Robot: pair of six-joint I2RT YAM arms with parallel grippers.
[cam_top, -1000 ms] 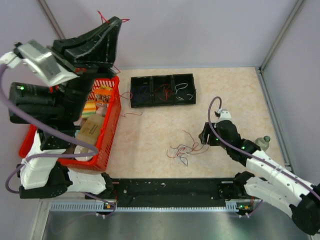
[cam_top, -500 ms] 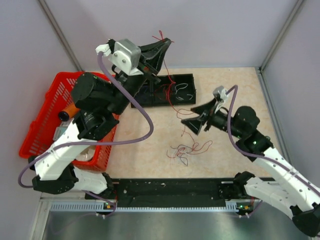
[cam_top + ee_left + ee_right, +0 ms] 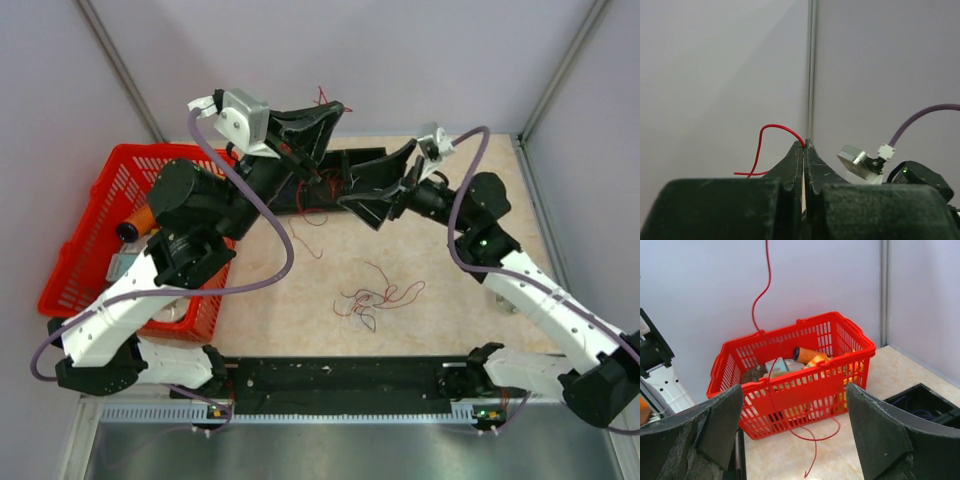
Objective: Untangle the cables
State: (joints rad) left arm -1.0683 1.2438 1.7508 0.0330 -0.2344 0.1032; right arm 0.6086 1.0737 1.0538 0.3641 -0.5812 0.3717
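Beige tabletop [image 3: 440, 320], red basket [image 3: 90, 230] of packages [image 3: 807, 359]

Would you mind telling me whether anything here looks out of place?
Yes. A loose tangle of thin wires lies sprawled near the middle of the table, and one red wire dangles from the shut left gripper, which is held high above the table.

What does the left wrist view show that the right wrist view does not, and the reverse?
Only the left wrist view: the left gripper shut on the red cable, and part of the right arm. Only the right wrist view: the open right gripper, the red basket and a corner of the black tray. Both: the red cable and the grey wall.
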